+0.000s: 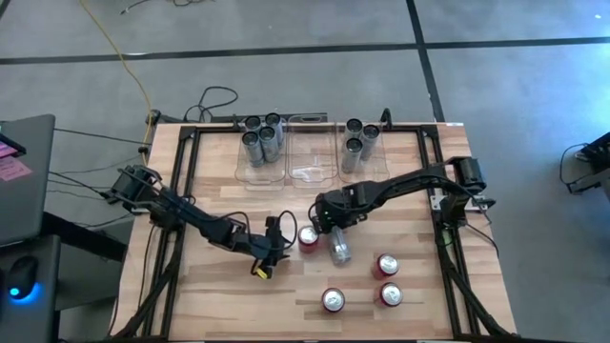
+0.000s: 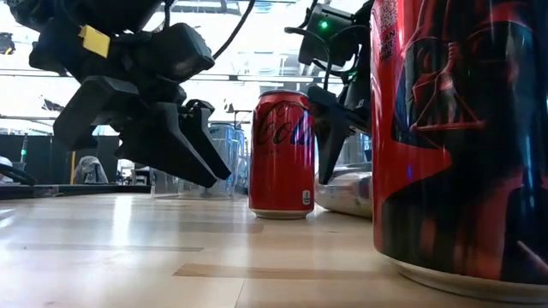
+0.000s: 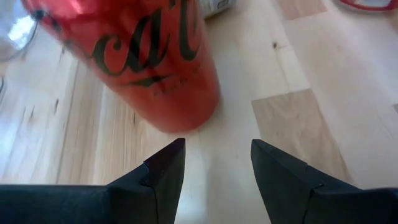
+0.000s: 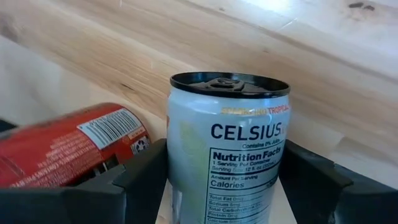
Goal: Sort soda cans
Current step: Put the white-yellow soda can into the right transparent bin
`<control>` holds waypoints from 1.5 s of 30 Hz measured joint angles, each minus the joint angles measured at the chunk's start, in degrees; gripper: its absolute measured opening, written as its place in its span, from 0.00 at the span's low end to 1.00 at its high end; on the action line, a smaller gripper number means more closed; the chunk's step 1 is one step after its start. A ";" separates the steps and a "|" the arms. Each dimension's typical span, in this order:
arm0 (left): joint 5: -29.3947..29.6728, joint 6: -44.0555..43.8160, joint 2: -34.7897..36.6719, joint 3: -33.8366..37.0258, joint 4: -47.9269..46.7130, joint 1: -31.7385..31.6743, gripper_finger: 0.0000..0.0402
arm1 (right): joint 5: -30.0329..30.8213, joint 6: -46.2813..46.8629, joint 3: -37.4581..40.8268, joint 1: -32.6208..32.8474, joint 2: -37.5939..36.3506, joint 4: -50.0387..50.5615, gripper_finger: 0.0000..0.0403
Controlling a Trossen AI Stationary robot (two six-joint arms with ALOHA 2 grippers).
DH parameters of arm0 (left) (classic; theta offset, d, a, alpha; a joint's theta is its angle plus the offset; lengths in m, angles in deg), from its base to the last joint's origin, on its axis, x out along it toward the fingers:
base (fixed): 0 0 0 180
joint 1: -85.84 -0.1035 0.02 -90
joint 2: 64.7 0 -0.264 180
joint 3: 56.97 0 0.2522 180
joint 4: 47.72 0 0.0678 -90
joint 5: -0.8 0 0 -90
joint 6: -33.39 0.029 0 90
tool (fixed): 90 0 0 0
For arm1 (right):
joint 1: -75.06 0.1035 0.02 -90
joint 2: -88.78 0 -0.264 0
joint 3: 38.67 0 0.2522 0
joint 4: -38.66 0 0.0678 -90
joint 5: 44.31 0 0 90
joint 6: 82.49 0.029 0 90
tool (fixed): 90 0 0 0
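Right claw (image 4: pixel 227 186): closing on a silver can (image 4: pixel 227 155), one finger each side of the body, dark top pointing away from the wrist. High view shows that can (image 1: pixel 339 250) lying on its side on the bench (image 1: pixel 219 295), just beside an upright red can (image 1: pixel 308 237). The grab is side-on and near the top end of the body, as far as the wrist view shows.

Left claw (image 3: pixel 217 162): fingers apart, holding nothing, aimed at the base of that same red can (image 3: pixel 134 62), which stands just ahead and off to one side of the gap, not between the fingers. Low view agrees: red can (image 2: pixel 282 154) upright, left claw (image 2: pixel 193 150) just beside it with a gap.

Rest of layout: three more red cans stand nearer the bench's front edge (image 1: pixel 385 265), (image 1: pixel 390 294), (image 1: pixel 333 301). Silver cans already sit in two clear bins at the back, a group of four in the left bin (image 1: pixel 259 162) and three in the right bin (image 1: pixel 362 157); the middle bin (image 1: pixel 312 157) looks empty.

Step in hand, my read: right arm takes the last loose silver can to a back bin.

Doing it well:
- Lift straight up first; the red can is touching or nearly so, any sideways drag tips it.
- Rotate the wrist to stand the can upright once clear, not over the bench clutter.
- Come in above the bin wall, lower into a free spot, avoid knocking the cans already standing.
- Hold the left arm back until the right is clear; they share tight space around the red can.
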 joint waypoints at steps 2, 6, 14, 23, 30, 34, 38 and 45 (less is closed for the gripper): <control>0.06 -0.87 -0.02 0.00 -0.86 -0.03 0.44 | 0.74 -1.28 0.11 0.30 -0.43 0.00 0.70; 0.11 -1.74 -0.02 0.00 -1.42 -0.03 0.44 | 5.93 -2.14 0.47 2.28 -2.96 -0.54 0.66; 3.36 -3.12 0.00 0.00 -0.96 -0.03 0.44 | 23.27 -2.71 0.57 8.33 -13.84 -1.92 0.64; 4.33 0.07 1.59 0.03 2.01 1.86 0.44 | 47.66 -17.00 0.46 18.62 -21.46 -9.04 0.63; 6.56 3.37 10.58 -0.02 1.55 3.03 0.44 | 75.96 -25.42 0.42 25.70 -21.94 -7.11 0.63; 6.60 3.12 15.01 -0.07 0.68 3.08 0.44 | 85.16 -23.89 0.42 25.35 -24.14 -0.27 0.63; 7.19 3.18 16.13 -0.04 -0.11 3.03 0.44 | 91.64 -8.12 0.43 23.99 -27.50 19.25 0.63; 8.22 3.14 13.87 0.73 -1.36 2.98 0.44 | 91.81 36.81 10.79 20.53 -35.50 55.42 0.63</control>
